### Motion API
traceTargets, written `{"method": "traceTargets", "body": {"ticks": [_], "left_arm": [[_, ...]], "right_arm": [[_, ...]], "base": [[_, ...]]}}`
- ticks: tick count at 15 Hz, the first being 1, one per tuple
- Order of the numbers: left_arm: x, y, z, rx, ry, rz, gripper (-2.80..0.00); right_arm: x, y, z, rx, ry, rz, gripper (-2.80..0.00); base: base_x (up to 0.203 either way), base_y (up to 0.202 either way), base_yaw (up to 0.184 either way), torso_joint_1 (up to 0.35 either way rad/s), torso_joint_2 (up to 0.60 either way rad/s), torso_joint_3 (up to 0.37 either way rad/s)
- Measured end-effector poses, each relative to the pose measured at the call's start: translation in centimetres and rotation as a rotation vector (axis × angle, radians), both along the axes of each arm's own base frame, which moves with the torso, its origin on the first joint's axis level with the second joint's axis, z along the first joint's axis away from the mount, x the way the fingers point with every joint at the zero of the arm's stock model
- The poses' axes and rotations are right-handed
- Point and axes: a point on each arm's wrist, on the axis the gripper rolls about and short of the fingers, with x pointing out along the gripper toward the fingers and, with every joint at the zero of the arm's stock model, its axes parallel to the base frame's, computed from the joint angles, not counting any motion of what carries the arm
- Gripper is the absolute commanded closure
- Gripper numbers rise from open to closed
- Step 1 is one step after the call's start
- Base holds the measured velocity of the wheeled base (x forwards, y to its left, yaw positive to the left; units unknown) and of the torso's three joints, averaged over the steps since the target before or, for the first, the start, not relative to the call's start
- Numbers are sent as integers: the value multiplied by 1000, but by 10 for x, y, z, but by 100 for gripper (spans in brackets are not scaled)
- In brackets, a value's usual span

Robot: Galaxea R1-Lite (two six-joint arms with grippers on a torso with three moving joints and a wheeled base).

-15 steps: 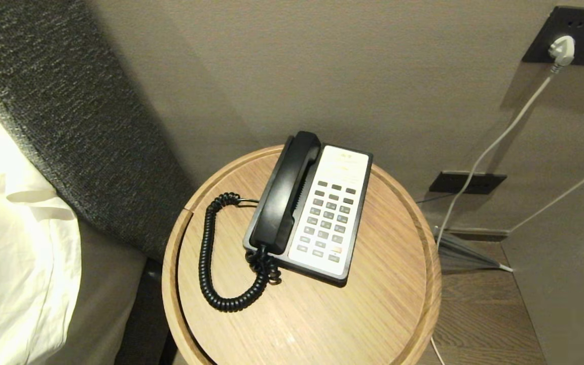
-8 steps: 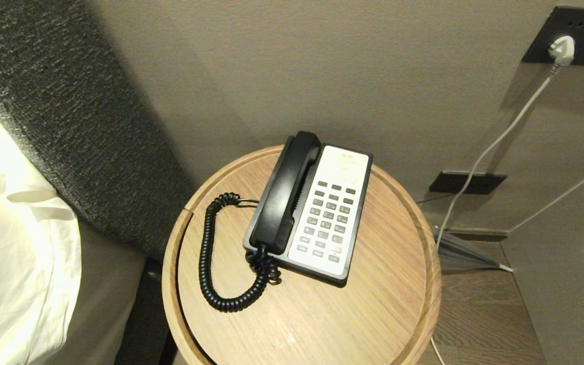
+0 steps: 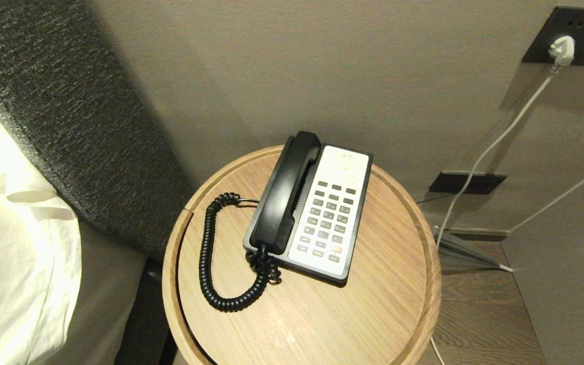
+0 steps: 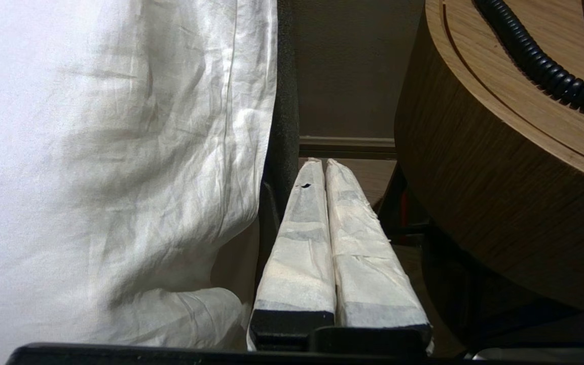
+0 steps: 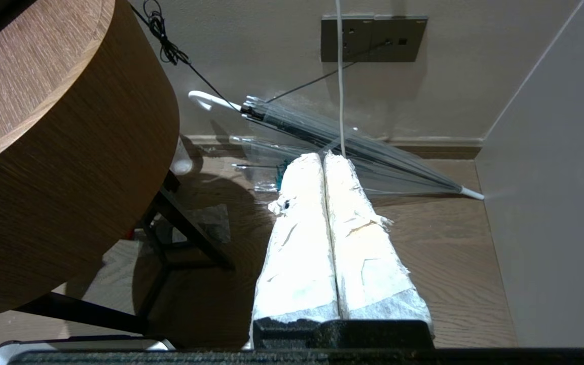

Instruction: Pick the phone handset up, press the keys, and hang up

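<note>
The phone handset [image 3: 287,195], glossy black, lies in its cradle along the left side of the phone base [image 3: 358,223] on the round wooden table [image 3: 383,304]. Its coiled cord [image 3: 211,263] loops over the tabletop to the left. The keys [image 3: 328,220] form a grey grid on the white faceplate, one of them orange near the front. Neither arm shows in the head view. My left gripper [image 4: 322,163] hangs shut a little above the table's height, between the bed sheet and the table. My right gripper [image 5: 324,156] is shut too, high over the floor on the table's other side.
A bed with a white sheet [image 3: 13,243] and a dark headboard [image 3: 69,116] stands to the left. A wall runs behind the table. A clear umbrella [image 5: 353,147] lies on the wooden floor at the right, under white cables [image 3: 495,142] from wall sockets.
</note>
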Motion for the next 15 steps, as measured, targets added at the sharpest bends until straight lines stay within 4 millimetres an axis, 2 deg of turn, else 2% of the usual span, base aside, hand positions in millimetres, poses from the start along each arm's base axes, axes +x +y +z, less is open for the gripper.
{"method": "traceTargets", "body": {"ticks": [15], "left_arm": [[0,0,0,3,4,-2,0]], "right_arm": [[0,0,0,2,-2,1,0]], "base": [[0,0,0,1,0,17]]}}
